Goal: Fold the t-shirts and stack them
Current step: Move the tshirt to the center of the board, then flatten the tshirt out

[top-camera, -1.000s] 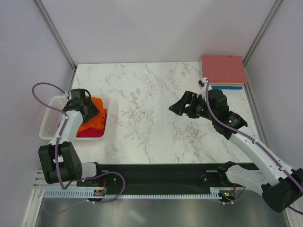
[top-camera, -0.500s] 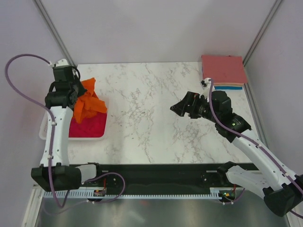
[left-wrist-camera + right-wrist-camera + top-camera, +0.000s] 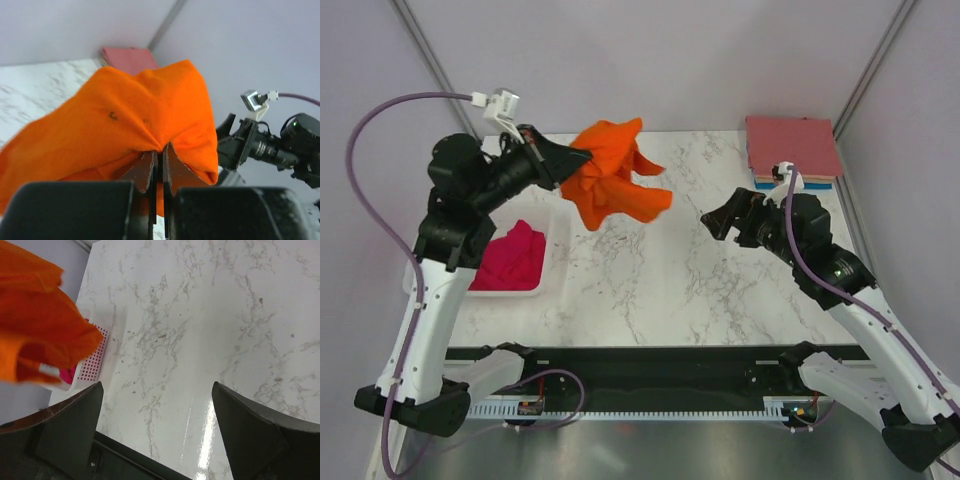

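Left gripper [image 3: 160, 151] pinched tight on orange shirt [image 3: 610, 185], held high over table [image 3: 650, 275]. Right gripper [image 3: 157, 390] wide open, holding nothing. Pink shirt [image 3: 512, 258] in basket [image 3: 547, 240]. Folded stack [image 3: 792, 148] at far right corner.

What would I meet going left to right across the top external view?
Magenta t-shirt in the white basket → orange t-shirt hanging from the shut left gripper → open right gripper → folded stack of t-shirts at the far right corner.
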Robot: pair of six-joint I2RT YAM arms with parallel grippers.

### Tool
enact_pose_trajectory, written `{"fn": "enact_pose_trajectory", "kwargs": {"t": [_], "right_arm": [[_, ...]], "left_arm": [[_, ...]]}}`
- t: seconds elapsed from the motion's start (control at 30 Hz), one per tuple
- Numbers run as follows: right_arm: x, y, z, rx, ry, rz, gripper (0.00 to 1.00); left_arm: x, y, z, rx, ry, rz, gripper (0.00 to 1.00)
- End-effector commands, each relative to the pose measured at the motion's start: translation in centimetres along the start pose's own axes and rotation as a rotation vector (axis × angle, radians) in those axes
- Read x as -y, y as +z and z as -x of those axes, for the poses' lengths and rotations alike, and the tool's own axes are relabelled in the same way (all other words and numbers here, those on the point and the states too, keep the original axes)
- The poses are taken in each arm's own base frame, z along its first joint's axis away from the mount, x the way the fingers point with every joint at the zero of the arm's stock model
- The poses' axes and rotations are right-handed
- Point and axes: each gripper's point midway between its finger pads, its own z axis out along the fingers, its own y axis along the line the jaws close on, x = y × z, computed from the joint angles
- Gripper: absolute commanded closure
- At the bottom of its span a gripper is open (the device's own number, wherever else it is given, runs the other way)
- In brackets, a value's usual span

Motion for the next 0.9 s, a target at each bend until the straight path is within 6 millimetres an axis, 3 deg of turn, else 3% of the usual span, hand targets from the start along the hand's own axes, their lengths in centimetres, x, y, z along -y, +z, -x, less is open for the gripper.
{"fn": "enact_pose_trajectory", "kwargs": {"t": [0.0, 0.03, 0.07, 0.1, 0.13, 0.17, 0.2, 0.23, 0.27, 0.3, 0.33, 0.4, 0.5, 0.57, 0.6, 0.63, 0.67, 0.7, 0.73, 0.83, 0.87], "right_arm": [[2.2, -1.7, 0.4, 0.038, -0.008, -0.117, 0.02], [3.3, -1.6, -0.9, 0.014, 0.001, -0.145, 0.02], [3.8, -1.8, -1.5, 0.014, 0.026, -0.155, 0.02], [4.4, -1.7, -2.3, 0.005, 0.043, -0.169, 0.02], [5.9, -1.3, -4.2, -0.03, 0.055, -0.205, 0.02], [6.6, -1.4, -4.8, -0.029, 0.076, -0.224, 0.02], [7.4, -1.2, -5.6, -0.042, 0.079, -0.245, 0.02], [8.5, -1.0, -6.9, -0.068, 0.081, -0.274, 0.02], [9.2, -0.8, -7.6, -0.082, 0.08, -0.298, 0.03], [10.1, -0.5, -8.7, -0.108, 0.084, -0.328, 0.04], [10.4, -0.5, -9.1, -0.116, 0.083, -0.335, 0.04], [11.2, 0.0, -10.1, -0.142, 0.094, -0.362, 0.06], [11.8, 1.4, -11.6, -0.173, 0.12, -0.368, 0.14], [11.9, 2.8, -12.4, -0.197, 0.118, -0.348, 0.21], [11.8, 3.3, -12.7, -0.209, 0.111, -0.339, 0.23], [11.4, 3.8, -12.8, -0.23, 0.097, -0.312, 0.28], [11.4, 4.8, -13.2, -0.246, 0.089, -0.304, 0.3], [11.3, 5.2, -13.3, -0.258, 0.084, -0.294, 0.31], [11.5, 6.0, -13.7, -0.282, 0.078, -0.302, 0.35], [11.4, 7.1, -13.3, -0.287, 0.048, -0.304, 0.39], [11.5, 7.3, -13.1, -0.281, 0.043, -0.307, 0.4]], "left_arm": [[1.4, 3.1, -4.7, -0.117, -0.137, -0.17, 0.96], [1.2, 3.8, -6.6, -0.158, -0.16, -0.17, 0.95], [-0.7, 4.8, -10.1, -0.218, -0.199, -0.128, 0.95], [-1.9, 5.5, -12.2, -0.255, -0.229, -0.097, 0.93], [-3.5, 6.9, -15.1, -0.325, -0.283, -0.059, 0.86], [-4.9, 7.6, -18.0, -0.399, -0.32, -0.037, 0.8], [-5.8, 8.3, -19.7, -0.449, -0.329, -0.03, 0.75], [-8.5, 9.1, -23.8, -0.569, -0.349, 0.037, 0.67], [-9.5, 9.8, -24.0, -0.593, -0.328, 0.078, 0.64], [-13.6, 10.0, -25.7, -0.649, -0.248, 0.256, 0.59], [-13.6, 9.3, -26.4, -0.683, -0.26, 0.274, 0.58], [-15.6, 9.4, -26.3, -0.677, -0.187, 0.364, 0.55], [-14.7, 8.1, -26.5, -0.675, -0.129, 0.353, 0.51], [-13.2, 6.6, -28.8, -0.728, -0.114, 0.325, 0.5], [-12.1, 5.9, -29.0, -0.728, -0.107, 0.301, 0.5], [-10.4, 5.3, -30.2, -0.753, -0.095, 0.264, 0.49], [-10.4, 3.8, -32.6, -0.803, -0.106, 0.272, 0.49], [-9.3, 3.4, -33.0, -0.786, -0.125, 0.248, 0.49], [-8.6, 1.7, -35.8, -0.85, -0.136, 0.237, 0.49], [-6.7, 0.4, -38.7, -0.865, -0.19, 0.211, 0.48], [-7.1, -0.8, -40.4, -0.893, -0.204, 0.234, 0.48]]}}
